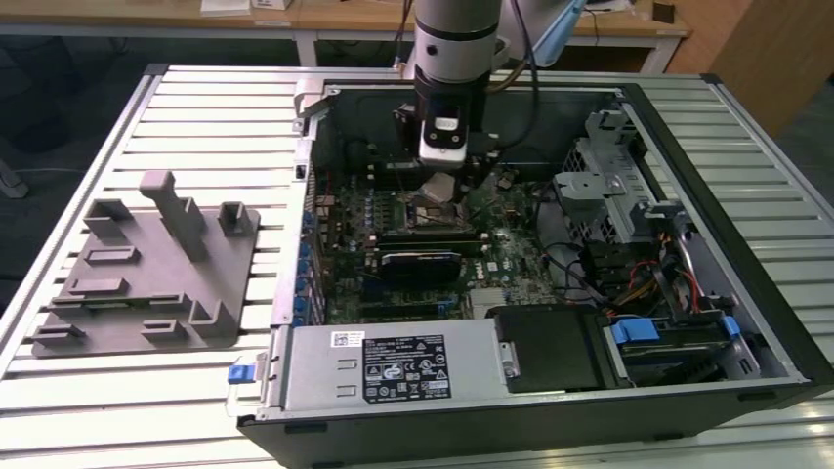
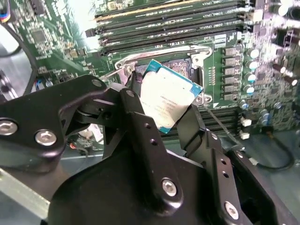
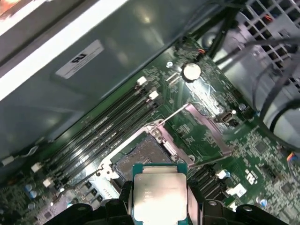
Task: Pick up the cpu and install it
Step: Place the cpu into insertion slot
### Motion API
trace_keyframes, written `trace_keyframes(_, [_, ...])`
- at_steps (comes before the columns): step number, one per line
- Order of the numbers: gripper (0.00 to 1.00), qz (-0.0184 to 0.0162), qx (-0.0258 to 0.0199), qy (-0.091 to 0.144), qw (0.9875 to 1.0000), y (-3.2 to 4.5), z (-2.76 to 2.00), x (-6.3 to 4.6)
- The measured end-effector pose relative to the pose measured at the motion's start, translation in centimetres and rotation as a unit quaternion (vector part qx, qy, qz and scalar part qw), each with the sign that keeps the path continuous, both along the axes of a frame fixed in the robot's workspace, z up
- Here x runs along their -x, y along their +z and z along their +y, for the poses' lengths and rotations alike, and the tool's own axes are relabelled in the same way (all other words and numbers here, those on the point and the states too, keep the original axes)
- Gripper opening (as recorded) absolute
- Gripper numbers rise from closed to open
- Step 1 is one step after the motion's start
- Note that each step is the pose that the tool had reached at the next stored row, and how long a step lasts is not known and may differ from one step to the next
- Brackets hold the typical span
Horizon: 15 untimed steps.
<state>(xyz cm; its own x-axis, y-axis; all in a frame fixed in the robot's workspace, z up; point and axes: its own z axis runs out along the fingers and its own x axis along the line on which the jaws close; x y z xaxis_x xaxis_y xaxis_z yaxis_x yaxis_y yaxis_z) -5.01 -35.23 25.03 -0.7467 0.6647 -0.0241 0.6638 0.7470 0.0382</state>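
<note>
Hanging inside the open black computer case (image 1: 521,435), the black two-fingered gripper (image 2: 164,108) is clamped on two opposite edges of the small square silvery-grey cpu (image 2: 168,97), holding it just above the open dark socket (image 3: 139,158) of the green motherboard (image 3: 248,154).

Matt metal cpu (image 2: 168,96), seemingly smooth

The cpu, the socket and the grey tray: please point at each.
cpu (image 2: 169,96), second wrist view, middle of its metal top.
socket (image 3: 139,153), first wrist view, its dark open middle.
grey tray (image 1: 150,272), exterior view, bare flat base.
</note>
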Motion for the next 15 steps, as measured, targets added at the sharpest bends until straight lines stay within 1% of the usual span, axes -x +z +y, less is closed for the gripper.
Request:
trace_keyframes(2, [0.55, 0.0000, 0.0000, -0.017, 0.9998, 0.00, 0.00, 0.00])
trace_keyframes(4, [0.55, 0.0000, 0.0000, -0.035, 0.9994, -0.01, 0.00, 0.00])
trace_keyframes(6, [0.55, 0.0000, 0.0000, -0.054, 0.9986, -0.01, 0.00, 0.00])
trace_keyframes(8, [0.55, 0.0000, 0.0000, -0.072, 0.9974, -0.02, 0.00, 0.00])
trace_keyframes(11, [0.55, 0.0000, 0.0000, -0.098, 0.9952, -0.03, 0.00, 0.00])
trace_keyframes(13, [0.55, 0.0000, 0.0000, -0.117, 0.9932, -0.04, 0.00, 0.00])
trace_keyframes(15, [0.55, 0.0000, 0.0000, -0.134, 0.9909, -0.04, 0.00, 0.00])
